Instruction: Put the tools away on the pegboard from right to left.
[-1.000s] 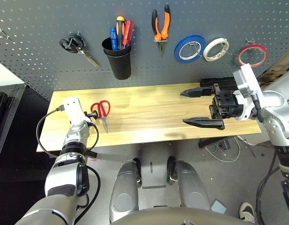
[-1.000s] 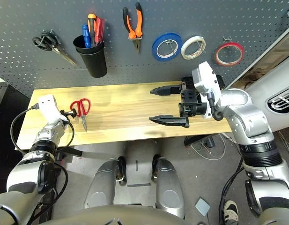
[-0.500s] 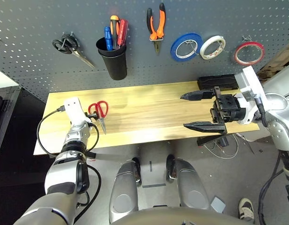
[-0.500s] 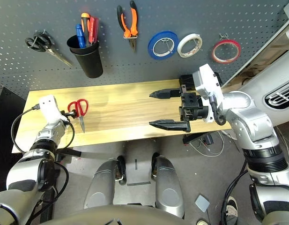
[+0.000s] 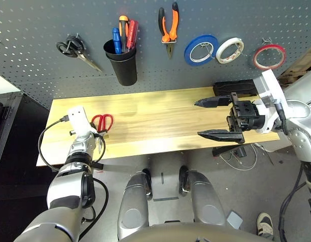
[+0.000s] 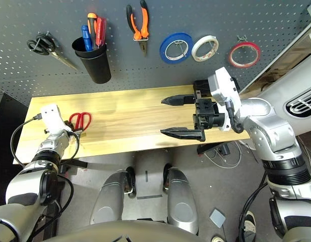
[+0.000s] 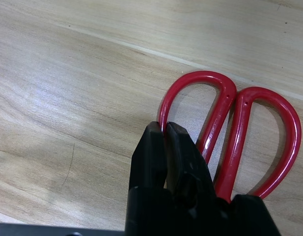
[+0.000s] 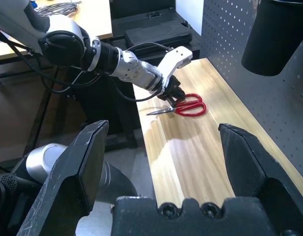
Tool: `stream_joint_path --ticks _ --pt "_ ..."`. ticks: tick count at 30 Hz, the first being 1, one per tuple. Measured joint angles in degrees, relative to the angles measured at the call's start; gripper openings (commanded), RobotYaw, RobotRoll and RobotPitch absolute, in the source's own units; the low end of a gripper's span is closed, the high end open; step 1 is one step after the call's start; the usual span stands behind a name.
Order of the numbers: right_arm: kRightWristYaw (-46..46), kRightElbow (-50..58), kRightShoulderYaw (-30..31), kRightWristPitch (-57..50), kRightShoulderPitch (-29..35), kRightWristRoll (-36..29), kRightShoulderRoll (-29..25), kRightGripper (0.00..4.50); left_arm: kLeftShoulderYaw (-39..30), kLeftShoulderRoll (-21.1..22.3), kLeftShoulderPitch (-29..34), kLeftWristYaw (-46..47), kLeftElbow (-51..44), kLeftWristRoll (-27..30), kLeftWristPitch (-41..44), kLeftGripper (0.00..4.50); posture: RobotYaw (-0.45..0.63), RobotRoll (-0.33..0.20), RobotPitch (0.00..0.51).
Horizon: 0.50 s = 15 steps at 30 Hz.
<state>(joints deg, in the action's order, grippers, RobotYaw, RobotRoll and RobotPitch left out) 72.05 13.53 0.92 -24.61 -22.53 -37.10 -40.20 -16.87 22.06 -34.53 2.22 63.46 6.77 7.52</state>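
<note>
Your left pincer [image 7: 166,147] is clamped on the small red-handled scissors [image 7: 239,128], flat on the wooden counter [image 5: 160,116], for lifting; right pincer [image 5: 215,117] wide, idle.

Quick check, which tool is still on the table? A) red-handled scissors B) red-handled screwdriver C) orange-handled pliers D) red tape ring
A: the red-handled scissors lie on the table at the left gripper, whose fingers are shut on one handle loop, while the pliers, the red tape ring and the screwdriver are on the pegboard.
</note>
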Motion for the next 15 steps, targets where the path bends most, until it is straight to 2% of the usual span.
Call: stream_joint_path --ticks 9,15 --pt "0.7 -2.3 0.3 1.4 -1.8 0.7 0.7 4.5 -1.7 -0.9 4.4 0.4 -8.2 2.0 1.5 0.03 -0.15 0.0 0.226" --pt "2.1 -5.7 0.6 3.7 -3.6 1.8 1.9 4.5 -4.2 -3.0 11.0 2.7 -29.0 5.0 8.1 0.03 -0.11 0.0 0.203"
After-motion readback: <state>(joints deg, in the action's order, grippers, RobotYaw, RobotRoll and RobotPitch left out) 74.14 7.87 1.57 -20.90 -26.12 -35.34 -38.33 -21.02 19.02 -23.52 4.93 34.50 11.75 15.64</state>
